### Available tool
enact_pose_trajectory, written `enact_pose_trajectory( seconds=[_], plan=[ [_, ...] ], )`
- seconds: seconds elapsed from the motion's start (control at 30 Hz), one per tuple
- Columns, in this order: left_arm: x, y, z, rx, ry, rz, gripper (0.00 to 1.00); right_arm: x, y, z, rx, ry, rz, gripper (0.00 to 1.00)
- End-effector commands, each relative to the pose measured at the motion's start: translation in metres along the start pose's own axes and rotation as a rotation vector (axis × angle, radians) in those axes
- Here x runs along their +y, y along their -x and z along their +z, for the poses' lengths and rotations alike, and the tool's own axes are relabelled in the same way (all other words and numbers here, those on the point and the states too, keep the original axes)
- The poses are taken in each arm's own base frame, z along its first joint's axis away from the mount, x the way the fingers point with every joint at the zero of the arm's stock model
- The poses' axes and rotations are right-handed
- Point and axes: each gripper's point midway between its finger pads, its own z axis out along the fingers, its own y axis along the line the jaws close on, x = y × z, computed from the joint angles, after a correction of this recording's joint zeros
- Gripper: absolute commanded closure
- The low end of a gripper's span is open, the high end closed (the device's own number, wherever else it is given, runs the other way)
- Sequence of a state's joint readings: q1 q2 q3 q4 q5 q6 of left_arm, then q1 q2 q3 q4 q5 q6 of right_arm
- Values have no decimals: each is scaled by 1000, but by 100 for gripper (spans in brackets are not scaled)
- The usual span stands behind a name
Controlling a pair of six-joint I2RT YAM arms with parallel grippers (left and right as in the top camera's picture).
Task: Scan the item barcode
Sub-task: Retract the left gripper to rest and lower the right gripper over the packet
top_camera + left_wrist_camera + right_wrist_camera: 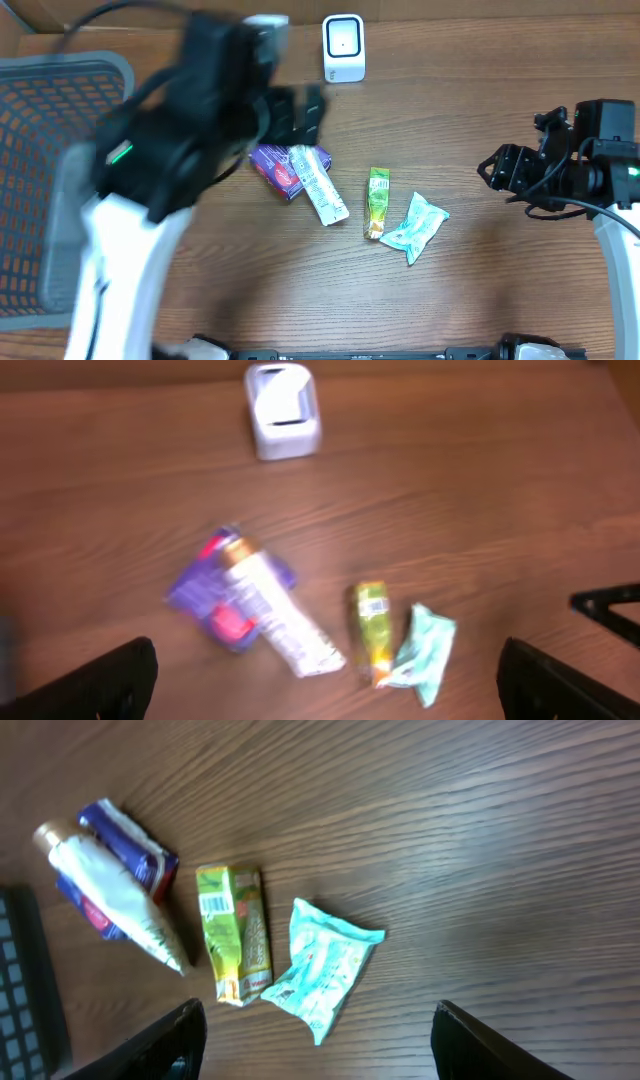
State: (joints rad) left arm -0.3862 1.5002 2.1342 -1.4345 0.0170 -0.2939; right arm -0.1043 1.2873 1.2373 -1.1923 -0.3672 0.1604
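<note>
While both arms hang above the bench (500, 300), your left fingers (110, 680) and right fingers (160, 1045) stand wide apart, gripping nothing. The green carton (235, 935), its barcode (213, 905) facing up, lies mid-bench between the white tube (320, 188) and teal packet (416, 228). The scanner (344, 48) stands at the far edge.
</note>
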Motion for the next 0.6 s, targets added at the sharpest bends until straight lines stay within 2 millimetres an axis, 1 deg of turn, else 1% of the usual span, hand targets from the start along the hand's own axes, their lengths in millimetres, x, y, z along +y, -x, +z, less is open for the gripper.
enact_pose_trajectory(
  seconds=[0.0, 0.07, 0.13, 0.2, 0.27, 0.33, 0.4, 0.47, 0.5, 0.53, 0.57],
  plan=[
    [41, -4, -36, -61, 144, -68, 0, 5, -9, 8, 30, 16, -15, 28],
    [58, -14, -49, -52, 202, -95, 0, 3, -14, 14, 47, 17, -13, 32],
    [67, -23, -54, -29, 227, -114, 0, 3, -19, 20, 63, 30, -11, 37],
    [70, -29, -54, -1, 237, -104, 0, 6, -24, 26, 82, 57, -10, 44],
    [71, -32, -51, 20, 242, -84, 0, 9, -31, 34, 102, 84, -14, 46],
    [71, -32, -46, 35, 245, -84, 0, 10, -37, 42, 116, 90, -25, 46],
    [72, -32, -41, 50, 249, -84, 0, 11, -43, 51, 126, 96, -54, 37],
    [73, -31, -35, 63, 253, -83, 1, 15, -47, 59, 128, 106, -125, 27],
    [73, -30, -32, 67, 253, -84, 0, 17, -49, 63, 127, 111, -158, 25],
    [73, -29, -28, 72, 255, -84, 0, 18, -52, 68, 128, 111, -184, 25],
    [73, -29, -23, 83, 257, -84, 0, 20, -55, 72, 134, 116, -207, 36]
  ],
)
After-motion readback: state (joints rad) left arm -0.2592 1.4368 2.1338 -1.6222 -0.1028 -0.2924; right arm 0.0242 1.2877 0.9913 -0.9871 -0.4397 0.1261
